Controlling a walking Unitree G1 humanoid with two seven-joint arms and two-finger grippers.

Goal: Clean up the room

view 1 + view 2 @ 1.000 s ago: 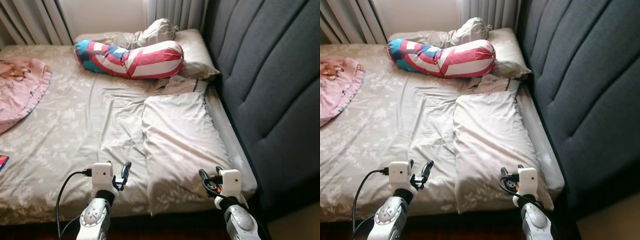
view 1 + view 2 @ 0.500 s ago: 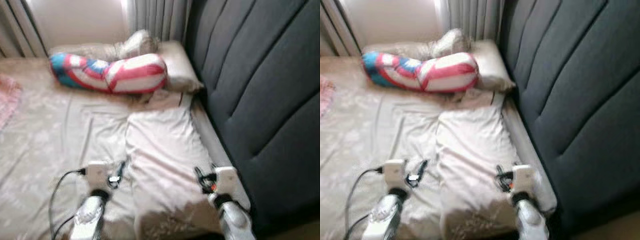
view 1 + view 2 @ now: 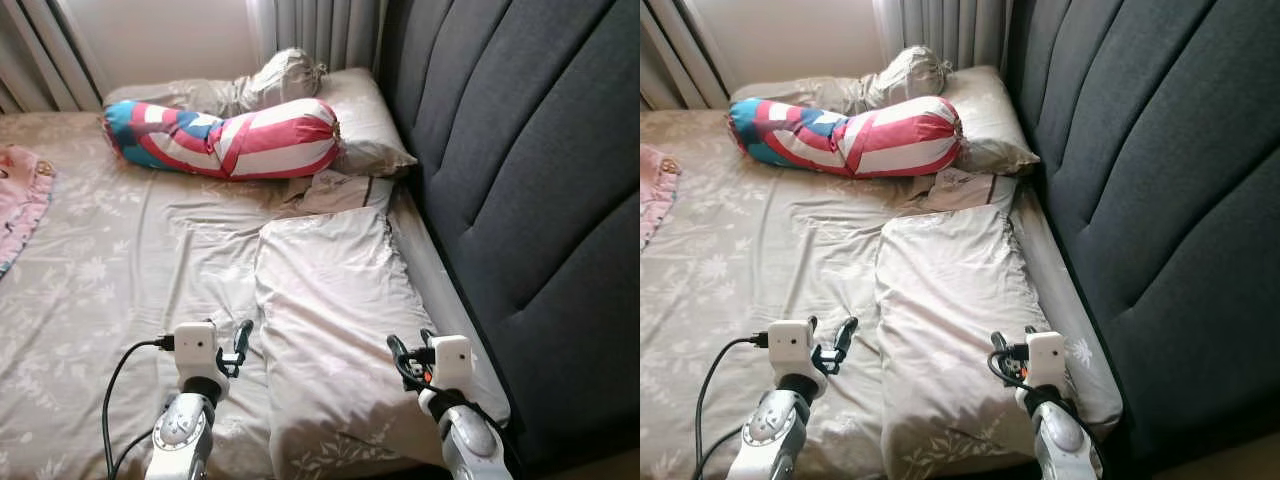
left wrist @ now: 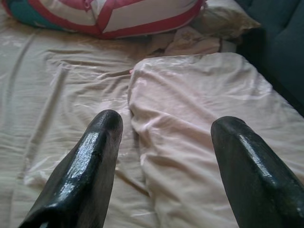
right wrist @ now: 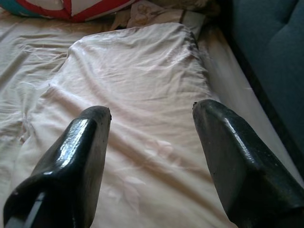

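Large beige floral-print pillow [image 3: 335,330] lying flat along the right side of the bed, beside the dark grey padded headboard [image 3: 520,180]. Left gripper [image 4: 164,164] hovering over the pillow's left edge, fingers spread wide, nothing held. Right gripper [image 5: 152,156] poised above the pillow's near half, fingers likewise wide apart and empty. Rumpled beige floral bedsheet [image 3: 120,270] underneath. Red, white and blue striped bolster [image 3: 225,140] farther up, against a second beige pillow [image 3: 365,125]. Pink blanket [image 3: 20,200] at the far left edge.
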